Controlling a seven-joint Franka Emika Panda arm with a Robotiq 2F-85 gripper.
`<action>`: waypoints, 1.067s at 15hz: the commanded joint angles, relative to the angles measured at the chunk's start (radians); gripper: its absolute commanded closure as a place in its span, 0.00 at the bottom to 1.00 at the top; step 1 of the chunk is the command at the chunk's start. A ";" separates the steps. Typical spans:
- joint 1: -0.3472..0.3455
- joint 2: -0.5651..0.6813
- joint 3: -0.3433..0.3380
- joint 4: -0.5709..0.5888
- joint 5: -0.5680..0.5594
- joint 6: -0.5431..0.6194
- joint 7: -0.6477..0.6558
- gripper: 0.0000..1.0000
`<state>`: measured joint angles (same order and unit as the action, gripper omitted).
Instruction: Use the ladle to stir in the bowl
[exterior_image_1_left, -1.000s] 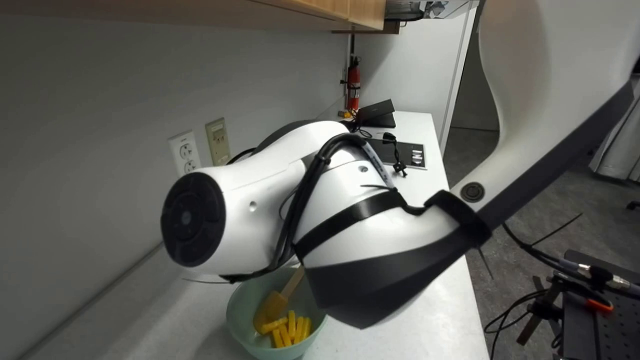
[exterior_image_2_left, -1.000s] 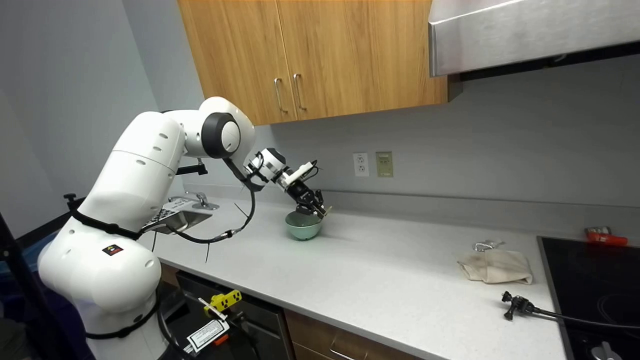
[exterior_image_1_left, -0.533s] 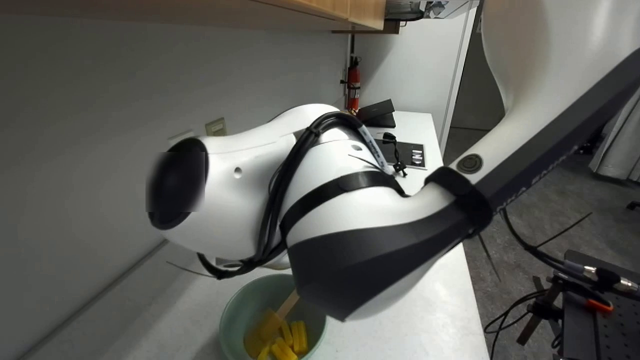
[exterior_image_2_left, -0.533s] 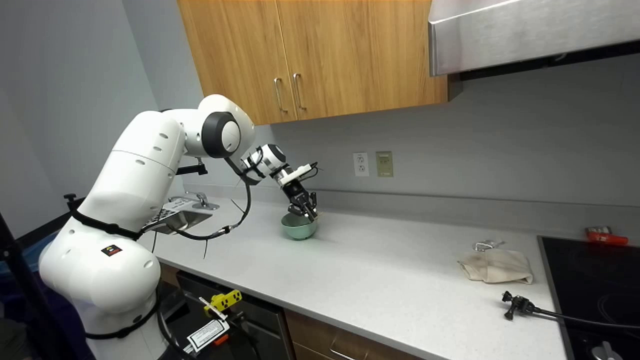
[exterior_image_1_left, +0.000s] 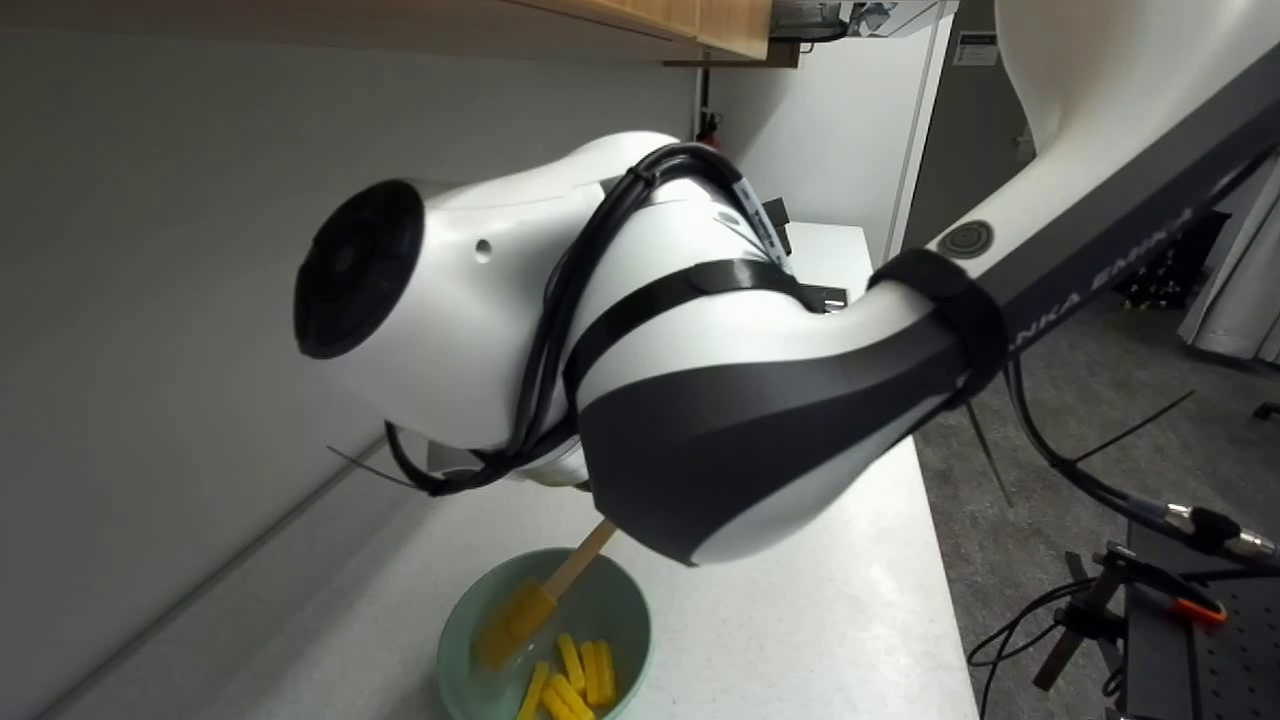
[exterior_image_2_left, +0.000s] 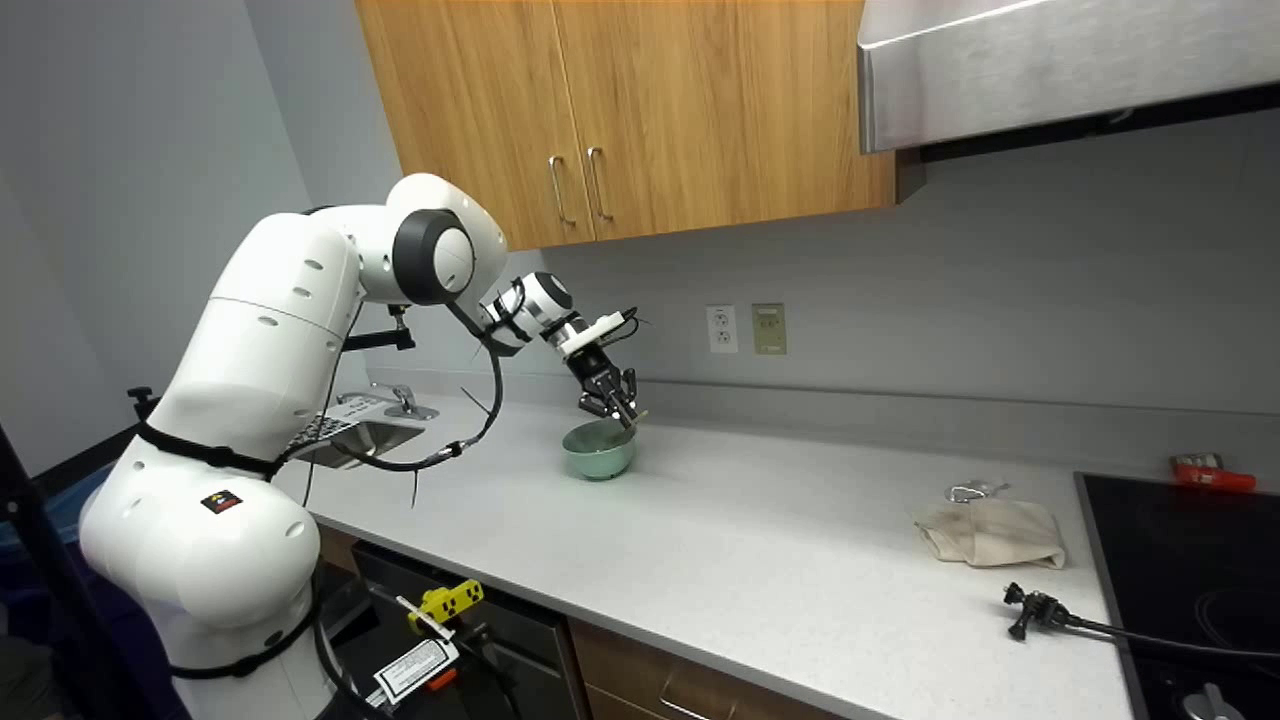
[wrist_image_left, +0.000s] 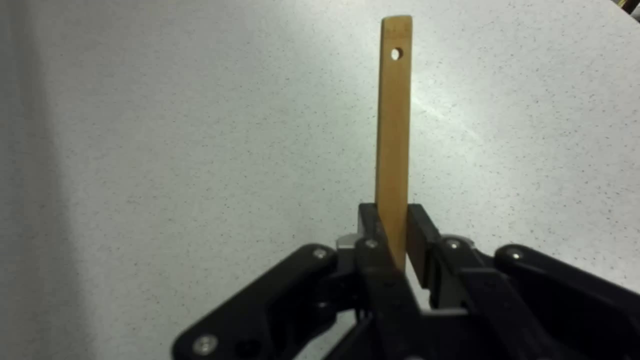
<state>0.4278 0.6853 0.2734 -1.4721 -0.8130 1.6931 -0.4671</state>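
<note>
"Was that stirring?"

"Looked so: the gripper (wrist_image_left: 391, 212) pinched the ladle (exterior_image_1_left: 545, 597), which dipped into the bowl (exterior_image_2_left: 598, 463) between the long edges of the counter (exterior_image_2_left: 760, 560). Next probably meant sweeping the yellow pieces (exterior_image_1_left: 570, 690)."

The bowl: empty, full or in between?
In between: in an exterior view, yellow pieces lie in the bowl, leaving much of its inside bare.

This is a kitchen — sink (exterior_image_2_left: 385, 438), cooktop (exterior_image_2_left: 1190, 560), steel hood (exterior_image_2_left: 1070, 75), wooden cabinets (exterior_image_2_left: 700, 120).
</note>
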 joint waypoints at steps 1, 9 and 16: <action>0.014 -0.059 -0.017 -0.044 -0.060 0.005 -0.002 0.96; 0.038 -0.030 -0.004 -0.047 -0.192 0.001 -0.003 0.96; 0.056 0.048 -0.003 -0.016 -0.191 0.005 -0.001 0.96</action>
<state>0.4770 0.7020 0.2696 -1.5152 -0.9858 1.6943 -0.4657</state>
